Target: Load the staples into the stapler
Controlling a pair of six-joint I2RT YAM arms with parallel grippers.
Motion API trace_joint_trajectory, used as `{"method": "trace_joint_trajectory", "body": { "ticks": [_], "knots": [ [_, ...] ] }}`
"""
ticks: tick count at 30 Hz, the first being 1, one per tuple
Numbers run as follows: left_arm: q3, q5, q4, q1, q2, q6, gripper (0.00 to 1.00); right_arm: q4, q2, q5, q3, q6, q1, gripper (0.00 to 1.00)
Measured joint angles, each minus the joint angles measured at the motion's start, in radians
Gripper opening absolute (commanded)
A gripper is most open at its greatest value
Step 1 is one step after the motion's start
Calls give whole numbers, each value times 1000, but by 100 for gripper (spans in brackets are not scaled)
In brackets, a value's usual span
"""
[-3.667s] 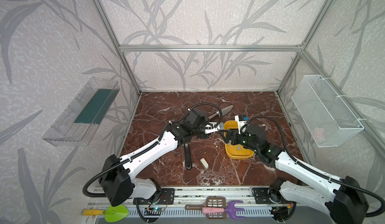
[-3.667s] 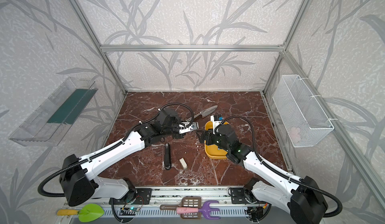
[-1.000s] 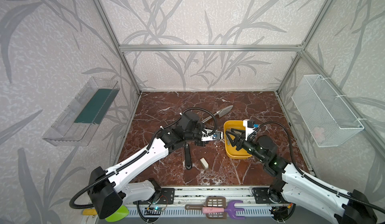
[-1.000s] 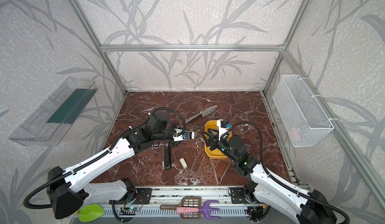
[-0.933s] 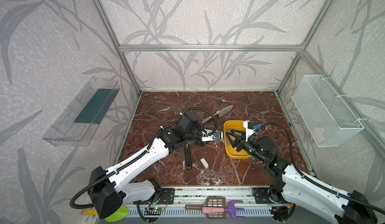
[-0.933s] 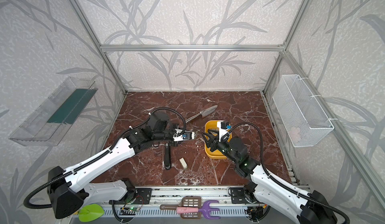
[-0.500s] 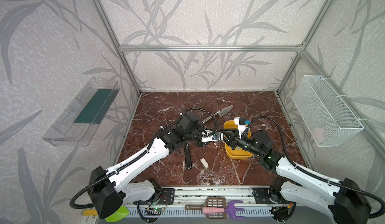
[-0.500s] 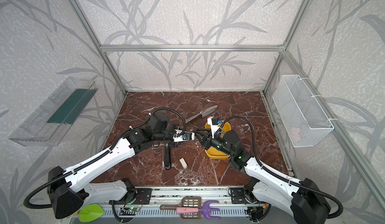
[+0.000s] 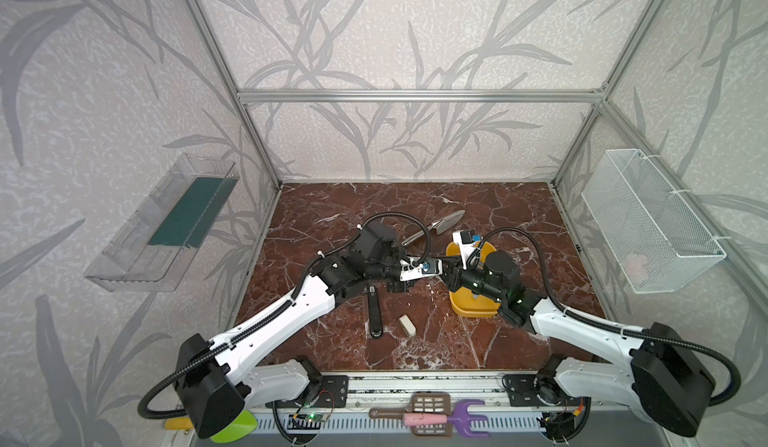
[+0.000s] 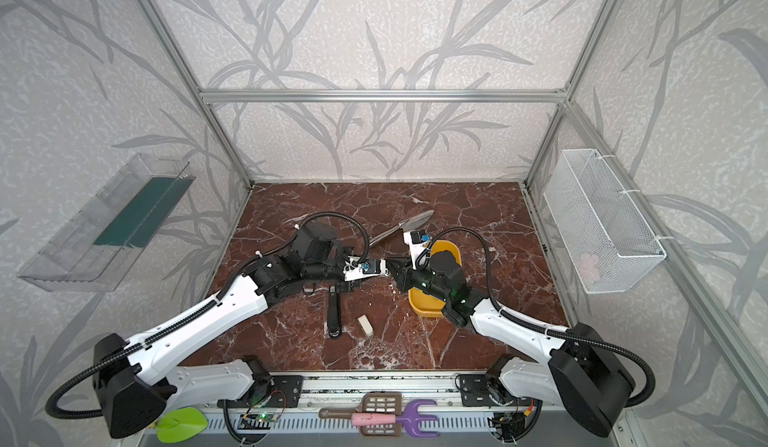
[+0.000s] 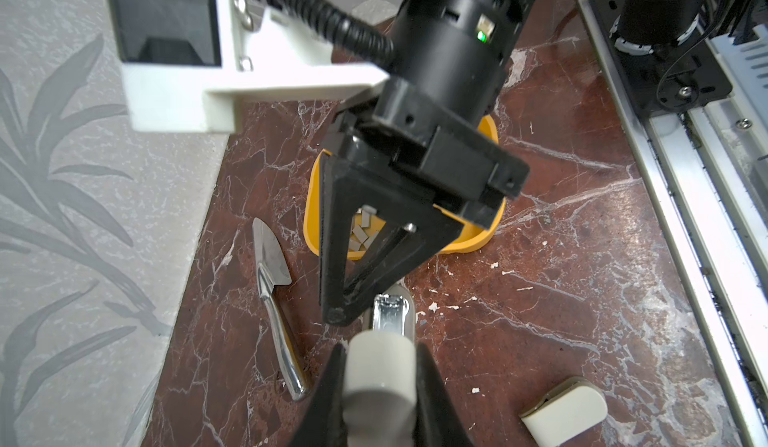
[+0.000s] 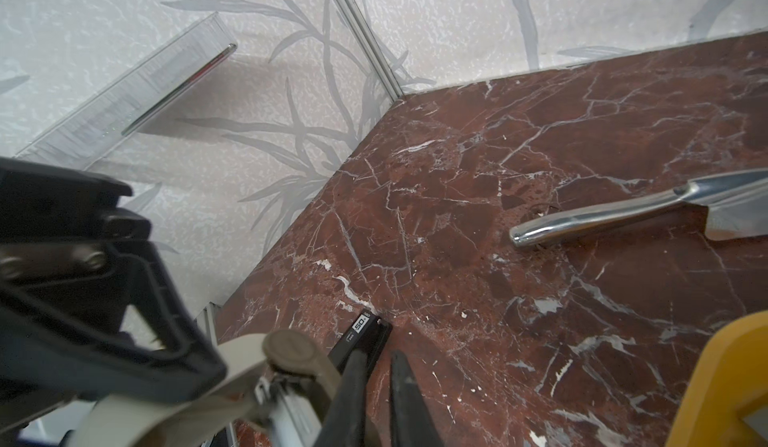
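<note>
Ideally, with the stapler (image 11: 380,382) clamped in the left gripper (image 11: 379,347), the shut right gripper (image 11: 341,310), any load unseen, is aligned squarely with its metal channel (image 11: 391,314), staples (image 11: 361,235) being left in the yellow tray (image 11: 478,237).

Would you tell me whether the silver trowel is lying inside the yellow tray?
No, the silver trowel lies on the tabletop beside the yellow tray, outside its rim.
</note>
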Motion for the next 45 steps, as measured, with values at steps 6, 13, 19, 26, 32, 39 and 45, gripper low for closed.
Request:
{"method": "trace_joint_trajectory", "body": {
  "ticks": [6, 13, 19, 26, 32, 39, 45],
  "knots": [
    [0, 39, 60, 0, -28, -19, 0, -91, 7, 34, 25, -18, 38, 19],
    [0, 76, 88, 1, -50, -53, 0, -178, 6, 121, 60, -82, 109, 26],
    [0, 82, 128, 1, -63, -61, 0, -197, -30, 203, 56, -112, 123, 48],
    [-6, 83, 134, 6, -62, -60, 0, -181, -225, 289, -45, -166, 123, 73],
    [-6, 95, 127, 17, -62, -61, 0, -165, -395, 214, -52, -263, 131, 70],
    [-3, 161, 85, 32, -62, -60, 0, -145, -399, 177, -52, -449, 233, 71],
    [2, 262, 25, 34, -62, -38, 0, -89, -327, 106, -72, -550, 241, 66]
  ]
}}
